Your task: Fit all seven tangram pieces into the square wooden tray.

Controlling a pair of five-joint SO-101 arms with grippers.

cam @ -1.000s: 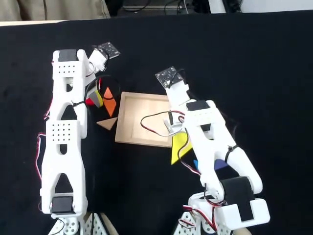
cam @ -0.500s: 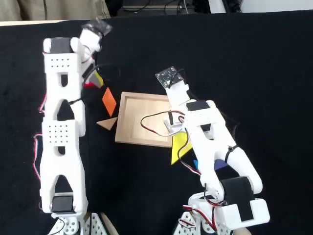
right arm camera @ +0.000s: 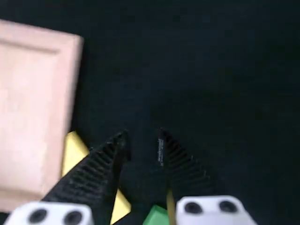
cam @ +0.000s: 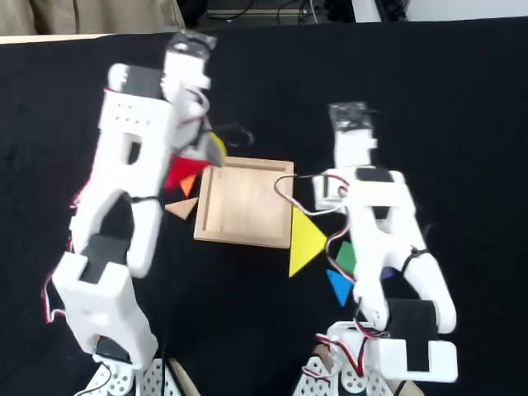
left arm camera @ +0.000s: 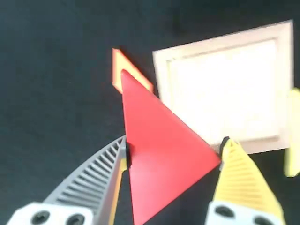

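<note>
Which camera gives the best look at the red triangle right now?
Left wrist view: the red triangle sits large, clamped in the left claw. In the high view part of it peeks out under the arm, left of the tray. The right wrist view faces the tray's right edge.

The high camera looks steeply down from above the arms' bases, facing the far side of the black surface (cam: pixel 462 99). Each wrist camera sits close behind its own tool, left (left arm camera: pixel 174 143) and right (right arm camera: pixel 141 132), facing down. All three views share the wooden tray (cam: pixel 203 210).
</note>
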